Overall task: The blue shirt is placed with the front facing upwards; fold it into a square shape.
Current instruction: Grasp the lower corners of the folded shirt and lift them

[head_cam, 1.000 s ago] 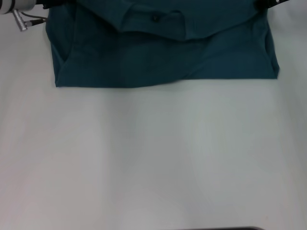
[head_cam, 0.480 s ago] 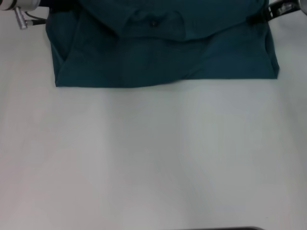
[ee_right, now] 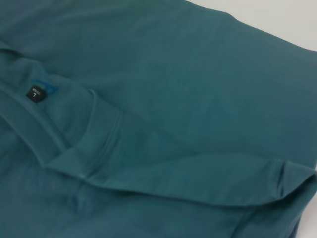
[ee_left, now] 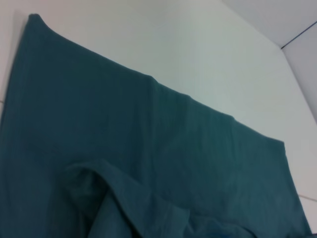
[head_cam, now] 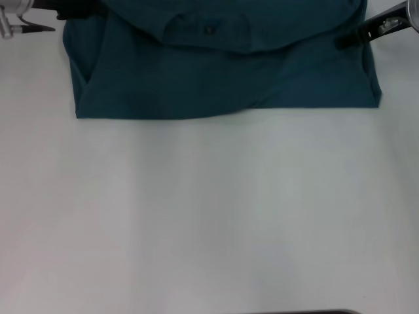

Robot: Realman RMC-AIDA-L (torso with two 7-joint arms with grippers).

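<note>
The blue shirt (head_cam: 222, 78) lies at the far side of the white table, its near edge straight. Its collar part is folded toward me over the body, with the small dark neck tag (head_cam: 209, 29) facing up. The chest lettering is hidden. My left gripper (head_cam: 75, 10) is at the shirt's far left corner, above the cloth. My right gripper (head_cam: 350, 38) rests at the folded flap's right end. The left wrist view shows plain teal cloth (ee_left: 148, 148) with a sleeve fold. The right wrist view shows the collar, the tag (ee_right: 33, 93) and a sleeve hem (ee_right: 292, 181).
The white table (head_cam: 209, 209) stretches from the shirt's near edge toward me. A thin dark strip (head_cam: 308, 312) shows at the table's near edge. A pale wall edge (ee_left: 297, 29) shows beyond the table in the left wrist view.
My left arm has shifted outward to the left. My right gripper has come further into view, toward me along the flap's right end. The shirt's fold has barely moved.
</note>
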